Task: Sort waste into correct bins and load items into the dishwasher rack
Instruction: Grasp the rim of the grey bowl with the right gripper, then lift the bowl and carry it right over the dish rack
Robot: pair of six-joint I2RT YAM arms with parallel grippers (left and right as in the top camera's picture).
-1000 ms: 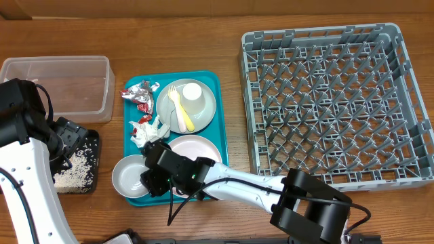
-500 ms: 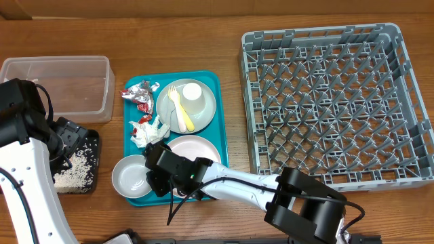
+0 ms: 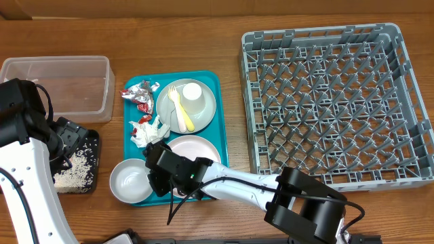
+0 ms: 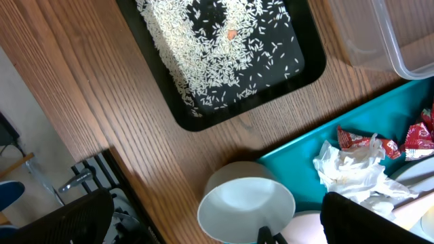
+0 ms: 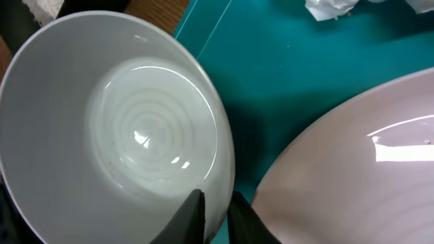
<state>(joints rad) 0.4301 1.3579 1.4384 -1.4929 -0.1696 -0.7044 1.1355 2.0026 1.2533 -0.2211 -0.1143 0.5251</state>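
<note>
So, right jaws are pinched on the rim of the white bowl (image 5: 129,129), one finger inside, one outside. Bowl's at lower left of the overhead frame, on the teal tray (image 3: 207,78) corner, partly over the wood surface. Left jaws are wide open w/ nothing in em, near the black tray (image 4: 203,123) w/ rice (image 4: 224,47).
</note>
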